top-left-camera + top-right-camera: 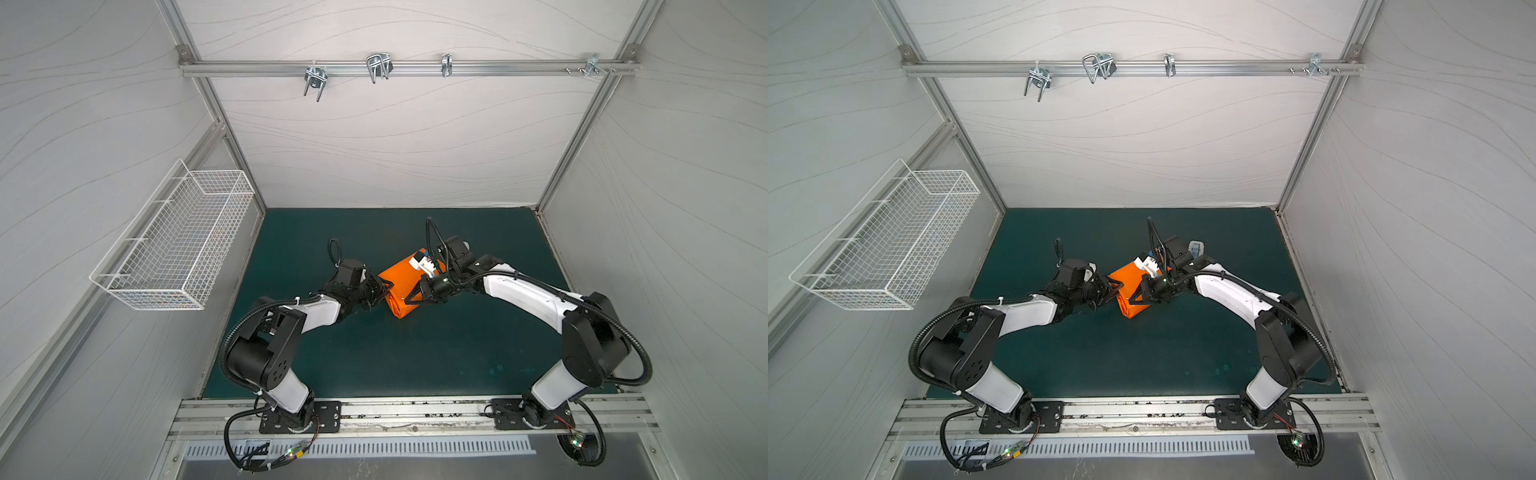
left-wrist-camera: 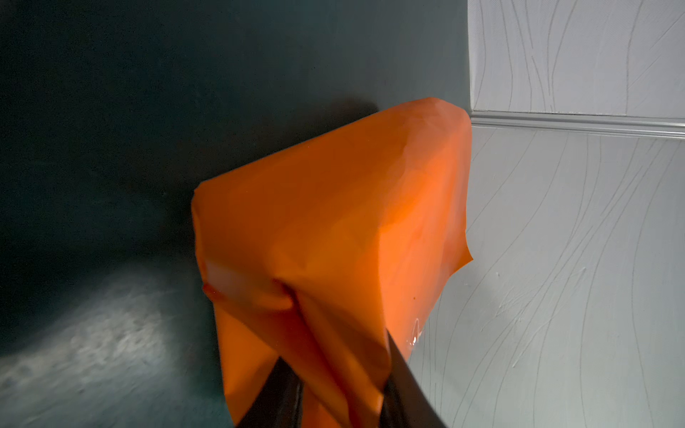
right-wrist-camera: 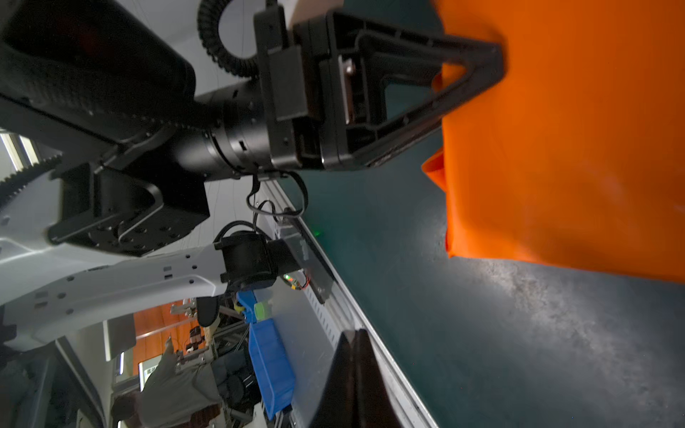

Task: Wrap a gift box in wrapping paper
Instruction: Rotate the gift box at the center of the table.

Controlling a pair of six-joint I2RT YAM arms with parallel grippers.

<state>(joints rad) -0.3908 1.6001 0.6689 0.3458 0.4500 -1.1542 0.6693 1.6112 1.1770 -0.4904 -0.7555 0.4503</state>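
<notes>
Box: not seen, wholly under paper [image 1: 400, 286] [image 2: 333, 229]; mid-mat [image 1: 374, 353], lower edge down on it by the look.
Handling: judged light, with a rigid core; thin, slick skin, quick to crease or tear; loose flaps likely to spring open if let go.
Hold: best on the folded end flap, or flat against a firm face; not on a free corner.
Paper: plain orange, satin, taut over the broad faces with soft dents; bunched into a fold at the end toward the mat's left edge, one free corner curling out.
Tape [image 2: 230, 278]: pale, clear-looking strip across a fold.
Left gripper [image 1: 387, 287]: clamped on the bunched end flap, paper pinched between black fingers [image 3: 482, 70].
Right gripper [image 3: 352, 355]: pressed together, empty; just beside the paper, toward the mat's right edge; no touch seen in its wrist view.
Dispenser [image 1: 422, 264]: small, white, hard plastic, toward the mat's rear edge; on the paper or behind it, cannot tell.
Mat: dark teal, fine-grained, dull sheen.
</notes>
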